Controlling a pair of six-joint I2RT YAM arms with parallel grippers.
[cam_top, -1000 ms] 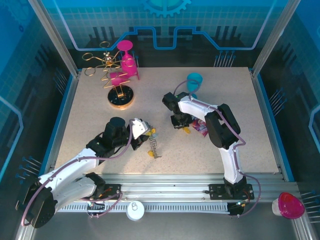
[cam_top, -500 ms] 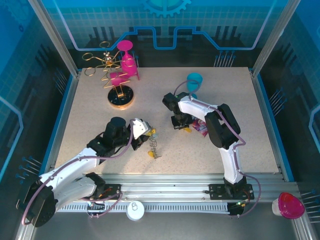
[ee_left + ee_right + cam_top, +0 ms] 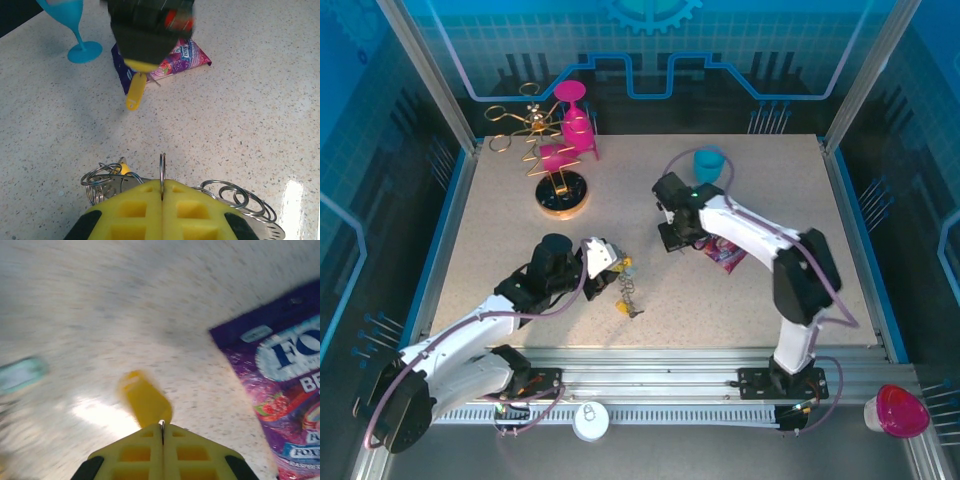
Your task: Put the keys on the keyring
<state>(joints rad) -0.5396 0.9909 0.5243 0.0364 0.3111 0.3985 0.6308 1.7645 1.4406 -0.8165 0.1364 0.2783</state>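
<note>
The left gripper (image 3: 162,196) has its yellow pads pressed together on a thin loop of the keyring (image 3: 232,196), whose wire coils spread to either side on the table (image 3: 260,100). The right gripper (image 3: 162,434) pinches a key (image 3: 145,401), its yellow head sticking out past the fingertips. It is held over the table just beside the purple snack packet (image 3: 280,405), near the blue goblet (image 3: 708,163).

Table (image 3: 500,250): wire stand (image 3: 560,185) at the far-left corner; goblet (image 3: 709,163) near the far edge, right of centre; snack packet (image 3: 728,253) before it, mid-table; keyring (image 3: 629,290) with keys (image 3: 624,266) left of the packet, toward the near edge.
</note>
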